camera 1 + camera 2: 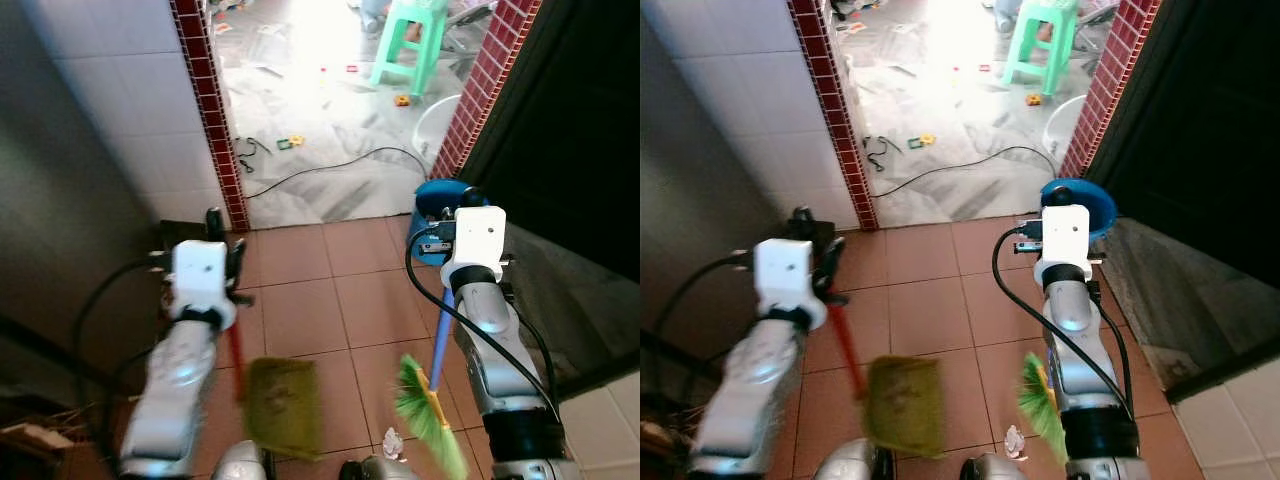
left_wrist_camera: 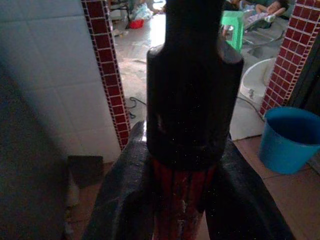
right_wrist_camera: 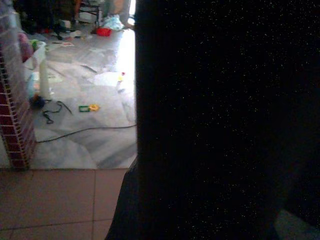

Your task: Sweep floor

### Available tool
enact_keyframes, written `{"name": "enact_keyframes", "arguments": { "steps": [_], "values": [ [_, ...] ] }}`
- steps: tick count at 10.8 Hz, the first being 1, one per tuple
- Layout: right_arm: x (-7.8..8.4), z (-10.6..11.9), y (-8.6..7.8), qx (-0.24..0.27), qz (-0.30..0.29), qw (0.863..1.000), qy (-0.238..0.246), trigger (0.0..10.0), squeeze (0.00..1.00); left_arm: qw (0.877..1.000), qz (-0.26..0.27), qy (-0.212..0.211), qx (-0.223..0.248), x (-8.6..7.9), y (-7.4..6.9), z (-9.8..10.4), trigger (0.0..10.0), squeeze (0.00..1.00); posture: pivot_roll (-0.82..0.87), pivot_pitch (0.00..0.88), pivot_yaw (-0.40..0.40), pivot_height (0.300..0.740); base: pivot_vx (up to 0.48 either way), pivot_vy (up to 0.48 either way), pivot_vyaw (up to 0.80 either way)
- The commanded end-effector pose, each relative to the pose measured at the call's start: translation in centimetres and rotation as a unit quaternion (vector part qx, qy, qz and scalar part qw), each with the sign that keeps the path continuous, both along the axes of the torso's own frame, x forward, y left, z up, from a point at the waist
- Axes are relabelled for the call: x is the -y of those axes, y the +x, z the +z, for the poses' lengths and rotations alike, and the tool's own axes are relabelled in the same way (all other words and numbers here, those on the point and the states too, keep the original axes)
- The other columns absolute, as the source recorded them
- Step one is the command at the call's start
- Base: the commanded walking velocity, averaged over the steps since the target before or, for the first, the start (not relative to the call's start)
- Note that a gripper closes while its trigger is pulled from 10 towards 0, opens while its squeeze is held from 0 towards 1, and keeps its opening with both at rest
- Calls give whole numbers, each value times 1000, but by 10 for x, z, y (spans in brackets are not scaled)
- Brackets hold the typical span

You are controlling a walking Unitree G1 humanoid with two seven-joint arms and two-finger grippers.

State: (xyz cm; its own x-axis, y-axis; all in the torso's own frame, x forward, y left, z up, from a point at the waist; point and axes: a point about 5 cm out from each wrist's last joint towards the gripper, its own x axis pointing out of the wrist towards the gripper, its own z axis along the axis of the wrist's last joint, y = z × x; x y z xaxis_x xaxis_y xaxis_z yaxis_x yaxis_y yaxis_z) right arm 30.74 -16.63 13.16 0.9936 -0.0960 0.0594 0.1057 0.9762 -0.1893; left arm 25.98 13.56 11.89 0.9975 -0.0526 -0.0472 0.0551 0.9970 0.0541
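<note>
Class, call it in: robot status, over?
Left gripper shut on red dustpan handle. Right arm carries broom. Crumpled litter by bristles. Blue bucket, cable ahead.

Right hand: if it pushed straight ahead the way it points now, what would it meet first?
Probably the blue bucket just beyond the right hand, by the brick pillar; depth is unclear.

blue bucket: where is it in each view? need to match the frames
Left eye view: blue bucket right of centre, partly behind the right wrist block, at the foot of the right red-brick pillar.
Right eye view: bucket's rim around the wrist block, right of centre.
Left wrist view: right edge, lower half, on the terracotta tiles.
Right wrist view: I can't find it; a dark shape covers the right side.
Shared landmark: the mint-green stool.
</note>
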Motion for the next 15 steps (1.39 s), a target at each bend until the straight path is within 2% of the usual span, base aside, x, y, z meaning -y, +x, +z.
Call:
{"name": "enact_keyframes", "arguments": {
  "steps": [1,2,5,8,15],
  "values": [
    [4,6,3,12,-8,1000,2,10000,0,1000,12,11,26,-5,4,9,10000,0,3,67,-11,740,0,0,0],
    [0,8,4,19,-2,1000,-3,10000,0,999,5,28,32,-4,7,12,10000,0,0,60,-14,740,0,0,0],
    [-15,10,9,22,9,1000,0,10000,0,1000,-10,16,22,3,10,6,10000,0,-10,64,5,740,0,0,0],
    [-15,3,8,12,8,1000,5,10000,0,1000,-7,7,17,9,11,3,10000,0,-20,76,-3,740,0,0,0],
    [-19,0,3,9,11,1000,0,10000,0,1000,-9,4,12,10,13,1,10000,0,-24,100,6,740,-288,0,0]
  ]
}}
